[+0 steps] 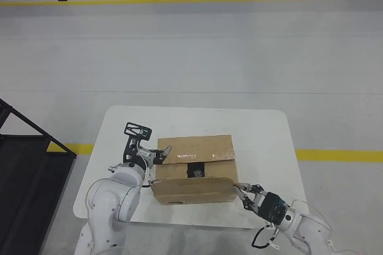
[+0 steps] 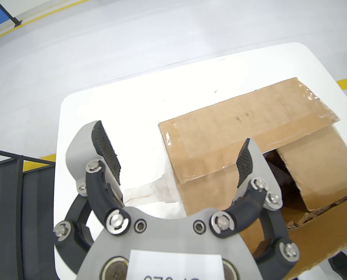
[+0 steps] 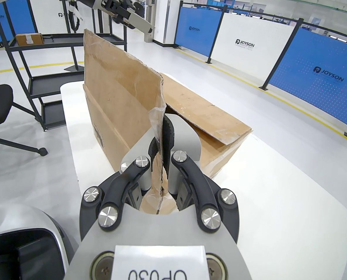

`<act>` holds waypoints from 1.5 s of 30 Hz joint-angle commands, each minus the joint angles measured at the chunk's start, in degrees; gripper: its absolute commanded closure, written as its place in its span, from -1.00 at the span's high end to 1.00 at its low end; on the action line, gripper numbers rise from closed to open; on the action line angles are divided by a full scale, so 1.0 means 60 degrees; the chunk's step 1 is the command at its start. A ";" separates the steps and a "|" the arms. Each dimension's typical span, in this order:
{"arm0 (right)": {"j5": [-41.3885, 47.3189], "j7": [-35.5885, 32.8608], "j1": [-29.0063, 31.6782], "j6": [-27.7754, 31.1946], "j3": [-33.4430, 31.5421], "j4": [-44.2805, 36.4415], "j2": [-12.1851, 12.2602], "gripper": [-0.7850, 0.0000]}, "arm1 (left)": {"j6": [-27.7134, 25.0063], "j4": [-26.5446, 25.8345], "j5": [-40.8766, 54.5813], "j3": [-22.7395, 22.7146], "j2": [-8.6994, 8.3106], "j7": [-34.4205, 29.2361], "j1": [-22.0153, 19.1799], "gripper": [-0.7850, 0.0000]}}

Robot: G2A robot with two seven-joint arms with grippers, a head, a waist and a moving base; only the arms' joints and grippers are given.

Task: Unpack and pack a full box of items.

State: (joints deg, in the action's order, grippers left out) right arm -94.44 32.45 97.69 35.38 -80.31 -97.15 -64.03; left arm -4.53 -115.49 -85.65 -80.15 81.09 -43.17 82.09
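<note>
The right claw (image 3: 162, 129) is clenched on the end corner of the near flap (image 3: 118, 71) of the brown cardboard box (image 3: 199, 112). It pinches the thin card between its two pads. The flap stands up straight, I think so the top can be opened and the things inside can come out. The left claw (image 2: 173, 135) is released, with its fingers (image 2: 106, 150) spread wide and nothing between them. It hangs just above the other end of the box, maybe ready to take the far flap (image 2: 243, 123), which lies flat over part of the top. A short side flap (image 2: 316, 161) is folded down too. Between the flaps there is a dark hole (image 1: 196, 169), and I cannot tell what is in it. The box sits in the middle of the white surface with round corners (image 1: 262, 127), so each claw can get to one end.
</note>
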 commanded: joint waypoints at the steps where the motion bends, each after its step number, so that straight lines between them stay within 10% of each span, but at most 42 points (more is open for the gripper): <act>1: -0.0024 0.0094 0.0035 -0.0061 0.0007 0.0047 0.0011 -1.00 | 0.0008 0.0000 0.0007 -0.0011 0.0000 0.0007 0.0004 1.00; 12: -0.0041 0.0024 0.0019 -0.0098 0.0037 0.0016 0.0008 -1.00 | 0.0128 0.0116 0.0277 -0.0013 0.0007 0.0042 0.0025 1.00; 26: -0.1847 0.0852 0.0252 -0.0473 0.0030 -0.0316 0.0237 -1.00 | -0.0596 0.0279 0.1108 0.0545 -0.0069 -0.3391 -0.1001 1.00; 34: -0.1804 0.1441 0.0363 -0.0434 -0.0200 -0.0344 0.0346 -0.37 | -0.1516 0.0095 0.1728 0.0981 -0.0138 -0.5113 -0.1337 1.00; 45: -0.0624 0.2106 0.0270 0.0305 -0.0946 -0.0312 0.0506 -0.23 | -0.2904 0.0027 0.2689 0.0986 -0.0343 -0.6525 -0.1660 1.00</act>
State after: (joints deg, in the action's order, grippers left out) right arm -99.20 44.87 99.32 36.89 -85.63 -99.07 -61.03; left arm -21.73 -115.25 -69.86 -74.13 79.13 -82.07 72.15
